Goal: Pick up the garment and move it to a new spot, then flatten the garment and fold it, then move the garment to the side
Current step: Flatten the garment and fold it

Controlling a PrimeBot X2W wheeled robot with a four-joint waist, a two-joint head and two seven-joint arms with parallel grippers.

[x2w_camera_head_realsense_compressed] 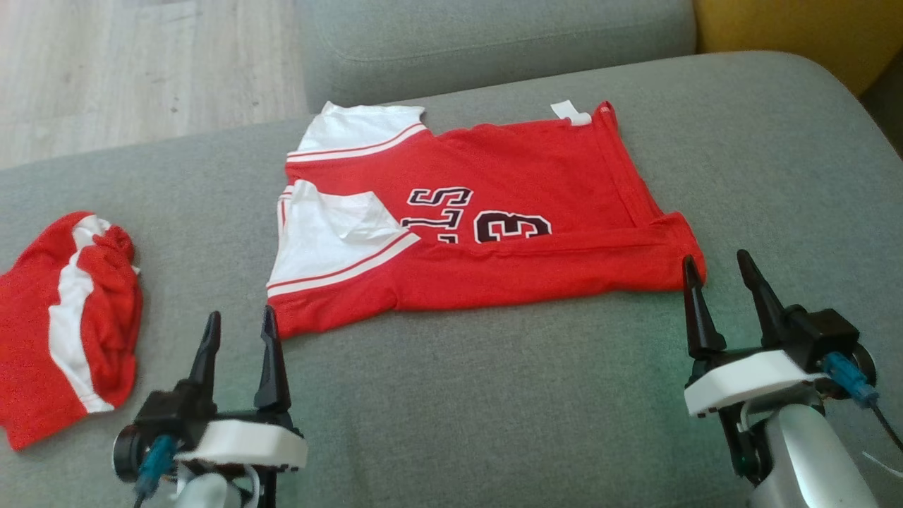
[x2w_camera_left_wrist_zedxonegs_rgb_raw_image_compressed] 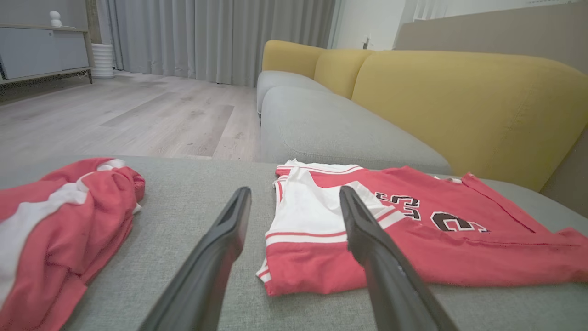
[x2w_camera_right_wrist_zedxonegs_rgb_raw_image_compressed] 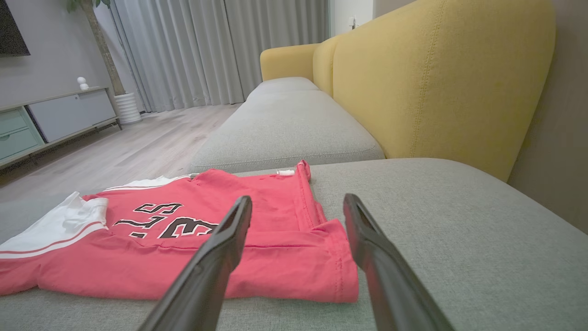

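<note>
The half-folded red jersey shirt with white sleeves [x2w_camera_head_realsense_compressed: 536, 169] lies crosswise just beyond both wide-open jaws, one end before each.

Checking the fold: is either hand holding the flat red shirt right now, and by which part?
Nothing is held. The left hand and right hand are open, by the flat red shirt.
</note>
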